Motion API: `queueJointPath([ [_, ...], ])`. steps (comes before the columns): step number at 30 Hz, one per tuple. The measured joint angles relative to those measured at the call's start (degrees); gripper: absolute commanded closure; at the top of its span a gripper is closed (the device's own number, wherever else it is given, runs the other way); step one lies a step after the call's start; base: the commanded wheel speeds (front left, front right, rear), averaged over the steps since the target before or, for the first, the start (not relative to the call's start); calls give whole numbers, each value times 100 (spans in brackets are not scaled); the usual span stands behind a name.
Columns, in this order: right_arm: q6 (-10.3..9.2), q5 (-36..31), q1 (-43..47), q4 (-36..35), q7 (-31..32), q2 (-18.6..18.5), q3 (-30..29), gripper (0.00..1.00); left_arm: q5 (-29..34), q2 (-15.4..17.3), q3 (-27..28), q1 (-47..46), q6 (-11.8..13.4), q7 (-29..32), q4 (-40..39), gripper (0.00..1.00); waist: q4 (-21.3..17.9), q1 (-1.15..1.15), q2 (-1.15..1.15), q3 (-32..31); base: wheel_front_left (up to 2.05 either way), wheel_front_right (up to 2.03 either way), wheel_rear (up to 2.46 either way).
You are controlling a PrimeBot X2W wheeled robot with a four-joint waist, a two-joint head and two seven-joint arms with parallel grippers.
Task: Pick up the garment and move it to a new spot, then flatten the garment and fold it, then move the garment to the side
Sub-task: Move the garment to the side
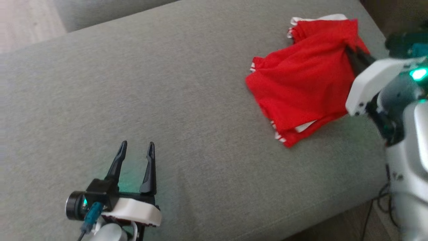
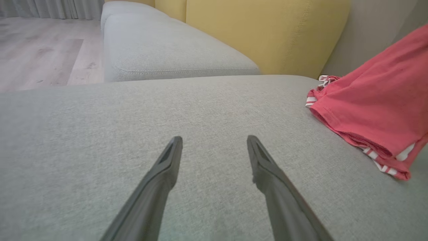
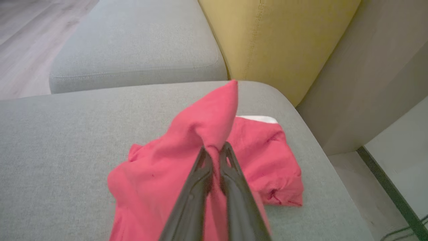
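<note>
From head view, tips of right tool lost inside a fold of garment. Garment runs off btm edge in rt wrist view and off rt edge in left wrist view. The right forearm is blurry, cropped.

Left claw: two long dark tapered fingers, white shell, round black camera and teal plug at eight o'clock. Right arm: white casing, green light.

A grey fabric sofa seat spreads under the left fingers. Beyond their tips lie a second grey cushion, a mustard-yellow backrest further right, and pale wood-look floor and grey curtains further left.
</note>
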Motion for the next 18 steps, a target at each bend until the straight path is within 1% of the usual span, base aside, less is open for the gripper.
queueJointPath([
  [6, 0, 11, -723, 645, 168, -179, -221, 100, -15, -43, -63, 25, -4, -8, 67, 0, 333, 0, 0, -86, 0, 0, 0],
  [8, 0, -7, -888, 826, 201, -341, -334, 100, -14, -49, -76, 25, -13, -9, 64, 0, 432, 0, 0, -83, 0, 0, 0],
  [12, 0, -115, -1085, 1122, 226, -788, -644, 100, -11, -49, -93, 22, -12, -5, 30, 0, 594, 0, 0, 4, 0, 0, 0],
  [13, 0, -137, -1117, 1168, 221, -876, -744, 100, -1, -47, -97, 21, -11, 0, 7, 0, 625, 0, 0, 45, 0, 0, 0],
  [14, 0, -255, -1196, 1271, 152, -999, -969, 100, 8, -37, -103, 12, 0, 16, -48, 0, 682, 0, 0, 143, 0, 0, 0],
  [15, 0, -323, -1238, 1312, 55, -1020, -1095, 100, 23, -25, -104, 9, 8, 52, -81, 0, 707, 0, 0, 200, 0, 0, 0],
  [16, 0, -404, -1292, 1369, -59, -1018, -1220, 74, 47, -7, -107, 4, 9, 74, -100, 0, 730, 0, 0, 256, 0, 0, 0],
  [17, 0, -500, -1344, 1433, -179, -1017, -1319, 34, 66, 18, -108, -4, 13, 101, -119, 0, 752, 0, 0, 315, 0, 0, 0],
  [18, 0, -606, -1386, 1485, -314, -1011, -1397, 0, 70, 46, -109, -16, 14, 125, -133, 0, 771, 0, 0, 370, 0, 0, 0],
])
